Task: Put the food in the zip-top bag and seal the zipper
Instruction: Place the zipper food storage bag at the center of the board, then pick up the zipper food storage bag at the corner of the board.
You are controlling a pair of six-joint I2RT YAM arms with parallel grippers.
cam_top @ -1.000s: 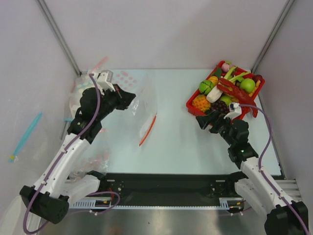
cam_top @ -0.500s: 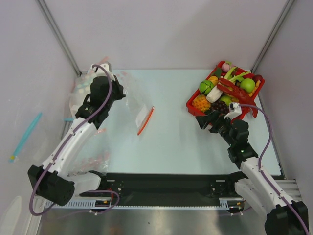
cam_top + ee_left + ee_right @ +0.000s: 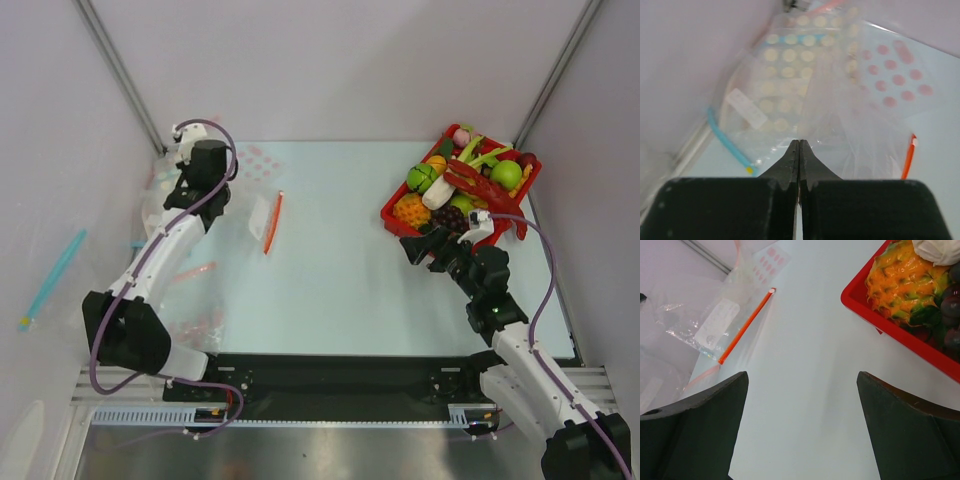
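The clear zip-top bag [image 3: 257, 216] lies at the table's back left, its bright orange zipper [image 3: 272, 222] on its right edge. The zipper also shows in the left wrist view [image 3: 908, 157] and the right wrist view [image 3: 746, 326]. My left gripper [image 3: 213, 196] is shut, its fingertips [image 3: 799, 145] pinching clear film of this bag. The food sits in a red tray [image 3: 392, 222] at the back right: red crayfish [image 3: 478, 183], dark grapes [image 3: 452, 217], a red round fruit [image 3: 527, 160]. My right gripper [image 3: 420, 245] is open and empty at the tray's near left corner [image 3: 900, 325].
A clear bag printed with pastel dots [image 3: 790, 55] and a bag with a blue strip [image 3: 727, 140] lie against the left wall. Other toy foods fill the tray, among them an orange spiky fruit [image 3: 900, 285]. Metal frame posts [image 3: 125, 80] stand at the back corners.
My left gripper has swung left and back toward the wall, dragging the clear bag with it; the zipper moved up and left. The right arm has not moved.
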